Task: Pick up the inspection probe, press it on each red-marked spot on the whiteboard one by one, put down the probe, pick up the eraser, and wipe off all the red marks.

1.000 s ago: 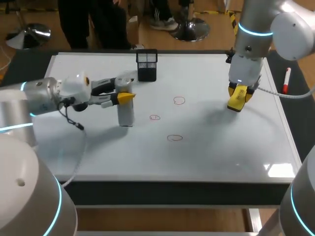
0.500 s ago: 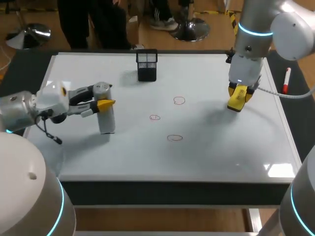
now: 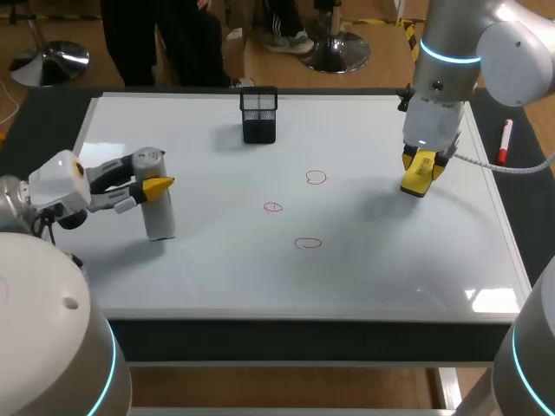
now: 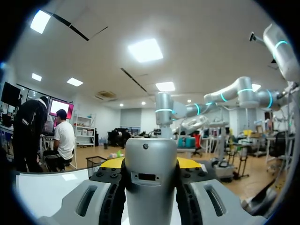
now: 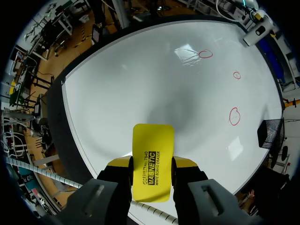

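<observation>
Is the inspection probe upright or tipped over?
Upright: the inspection probe stands vertical, its upper part clamped between the fingers of the left gripper.

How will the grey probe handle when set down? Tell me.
Probably stiff: the probe looks like a hard, smooth cylinder in the left gripper. Tall and narrow, it may tip if left standing on the whiteboard. Laid down, its round body could roll.
</observation>
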`<state>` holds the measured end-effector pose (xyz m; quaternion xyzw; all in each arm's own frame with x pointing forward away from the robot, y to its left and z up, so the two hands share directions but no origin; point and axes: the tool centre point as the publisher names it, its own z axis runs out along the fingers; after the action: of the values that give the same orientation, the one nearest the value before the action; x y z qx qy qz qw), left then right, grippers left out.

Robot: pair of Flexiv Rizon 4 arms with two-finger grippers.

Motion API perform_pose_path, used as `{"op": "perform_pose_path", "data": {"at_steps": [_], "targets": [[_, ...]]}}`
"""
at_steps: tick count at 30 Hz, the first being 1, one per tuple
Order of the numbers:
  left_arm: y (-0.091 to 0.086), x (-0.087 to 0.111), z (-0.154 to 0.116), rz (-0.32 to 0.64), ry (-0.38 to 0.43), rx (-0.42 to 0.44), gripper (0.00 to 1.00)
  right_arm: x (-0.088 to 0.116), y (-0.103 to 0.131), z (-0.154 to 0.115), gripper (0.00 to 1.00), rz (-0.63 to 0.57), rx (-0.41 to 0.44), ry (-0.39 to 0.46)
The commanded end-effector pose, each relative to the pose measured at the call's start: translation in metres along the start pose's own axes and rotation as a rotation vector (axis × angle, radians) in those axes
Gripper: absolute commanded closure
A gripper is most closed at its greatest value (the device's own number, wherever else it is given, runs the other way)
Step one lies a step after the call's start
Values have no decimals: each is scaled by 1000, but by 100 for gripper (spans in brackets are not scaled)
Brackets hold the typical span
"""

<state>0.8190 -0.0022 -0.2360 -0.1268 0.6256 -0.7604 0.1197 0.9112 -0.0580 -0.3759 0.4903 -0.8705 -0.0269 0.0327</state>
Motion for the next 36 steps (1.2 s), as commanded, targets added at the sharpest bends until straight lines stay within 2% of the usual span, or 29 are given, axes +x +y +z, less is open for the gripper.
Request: {"op": "perform_pose_path", "data": {"at_steps": [1, 9, 10, 13, 18, 22, 23, 36], "targets": [[-3, 2, -1, 2, -8, -2, 100, 0, -1, -1, 100, -1, 2, 3], [-3, 2, -1, 2, -8, -2, 100, 0, -1, -1, 100, -1, 2, 3], [-3, 2, -1, 2, -8, -2, 100, -3, 1, -2, 100, -22, 6, 23], [-3, 2, -1, 2, -8, -2, 100, -23, 16, -6, 100, -94, 22, 52], [-3, 2, -1, 2, -8, -2, 100, -66, 43, -4, 100, -206, 39, 44], [-3, 2, -1, 2, -8, -2, 100, -93, 59, -4, 100, -268, 50, 42], [-3, 2, -1, 2, -8, -2, 100, -103, 65, -3, 100, -298, 56, 61], [-3, 2, -1, 2, -8, -2, 100, -176, 116, 2, 100, -509, 71, 46]]}}
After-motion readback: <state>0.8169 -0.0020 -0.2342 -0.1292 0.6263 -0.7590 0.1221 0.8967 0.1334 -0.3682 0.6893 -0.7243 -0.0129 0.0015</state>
